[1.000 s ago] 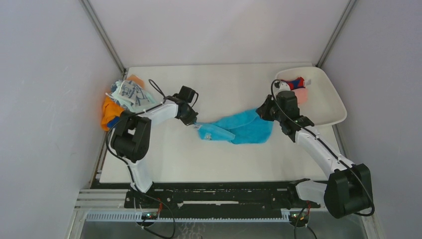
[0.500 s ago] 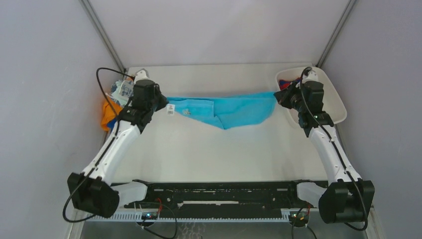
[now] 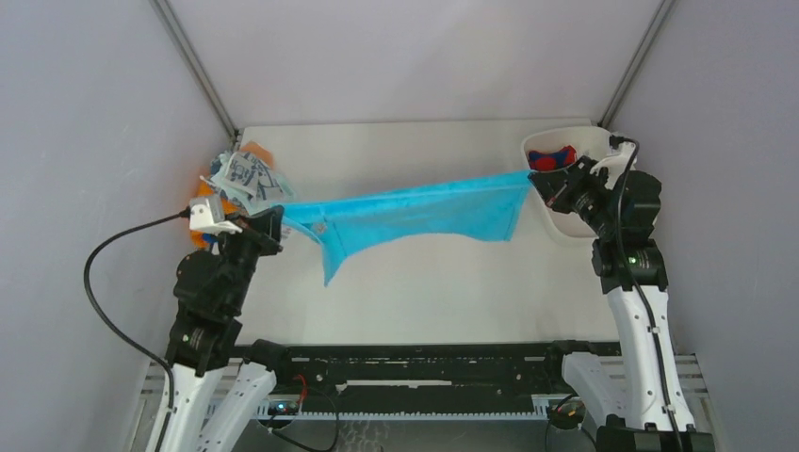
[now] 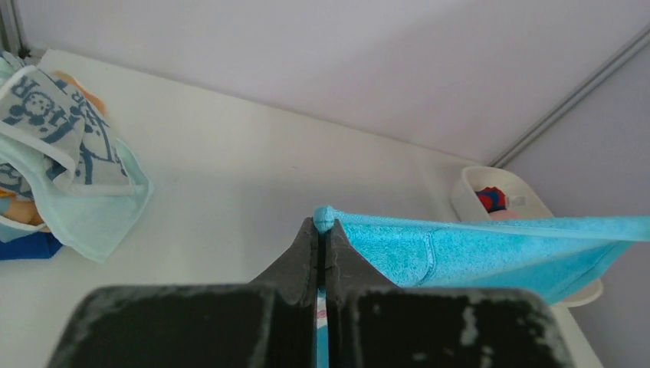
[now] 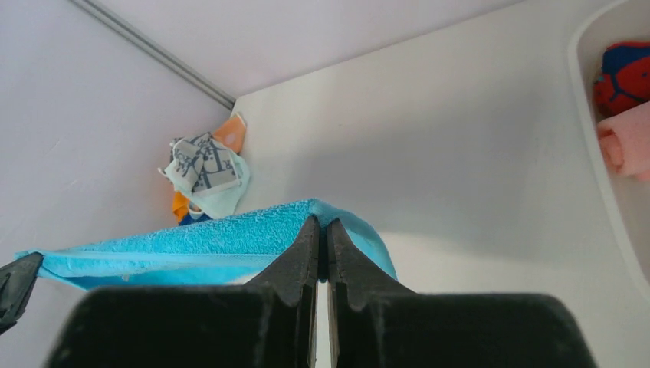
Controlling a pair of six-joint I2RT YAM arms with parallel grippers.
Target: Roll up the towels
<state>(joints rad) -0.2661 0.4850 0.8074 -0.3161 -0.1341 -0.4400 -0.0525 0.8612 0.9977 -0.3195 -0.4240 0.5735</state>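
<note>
A bright blue towel (image 3: 415, 212) hangs stretched in the air between both arms, high above the table. My left gripper (image 3: 279, 218) is shut on its left corner (image 4: 325, 218), and my right gripper (image 3: 539, 181) is shut on its right corner (image 5: 322, 213). The blue towel (image 4: 490, 249) sags below its taut top edge, with a loose point drooping at lower left. A heap of other towels (image 3: 240, 184), white with blue-grey print, mint and orange, lies at the table's far left (image 4: 61, 169).
A white tray (image 3: 575, 224) stands at the far right, holding a red-and-blue towel (image 3: 554, 157) and a pink one (image 5: 625, 142). Grey walls close the table in on three sides.
Both arms have lifted and drawn apart, pulling the blue towel off the table and stretching it taut in the air.
</note>
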